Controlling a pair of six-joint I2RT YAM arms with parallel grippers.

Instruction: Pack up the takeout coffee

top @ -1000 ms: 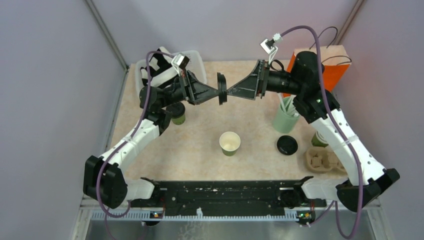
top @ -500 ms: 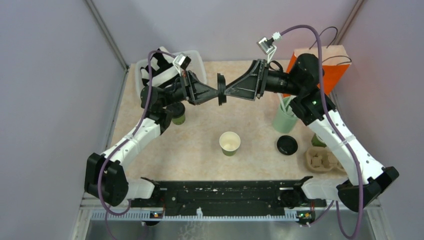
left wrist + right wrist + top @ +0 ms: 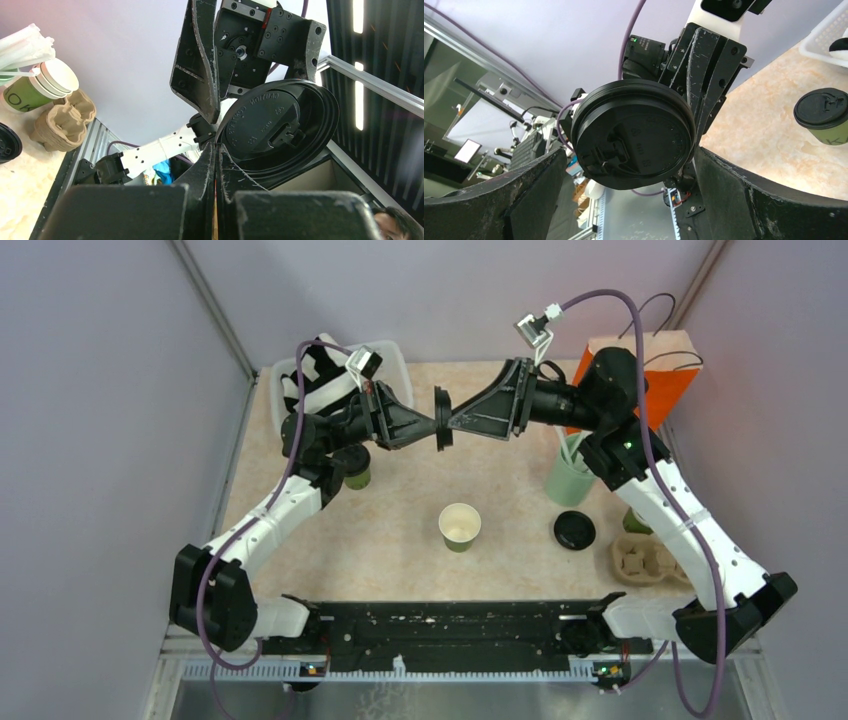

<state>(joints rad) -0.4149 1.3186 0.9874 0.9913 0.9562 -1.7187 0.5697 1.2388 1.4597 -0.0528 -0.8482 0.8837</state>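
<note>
Up at 12 o'clock the left gripper [image 3: 215, 150] pinches 1 black lid [image 3: 277, 130] by its rim in mid-air, and the right gripper [image 3: 457, 424] gapes wide around it. It looks like thin, light, springy plastic, so I'd grip the rim gently. I count 3 lids, including 1 loose lid [image 3: 574, 530] at 4 o'clock. There are 2 cups in plain sight: 1 open cup [image 3: 459, 526] at centre and 1 capped cup [image 3: 355, 476] at 10 o'clock.

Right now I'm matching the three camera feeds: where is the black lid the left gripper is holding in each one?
Top external: black lid, edge-on, upper centre.
Left wrist: right of centre.
Right wrist: centre of the frame.
Shared landmark: the left gripper pinching its rim.
</note>
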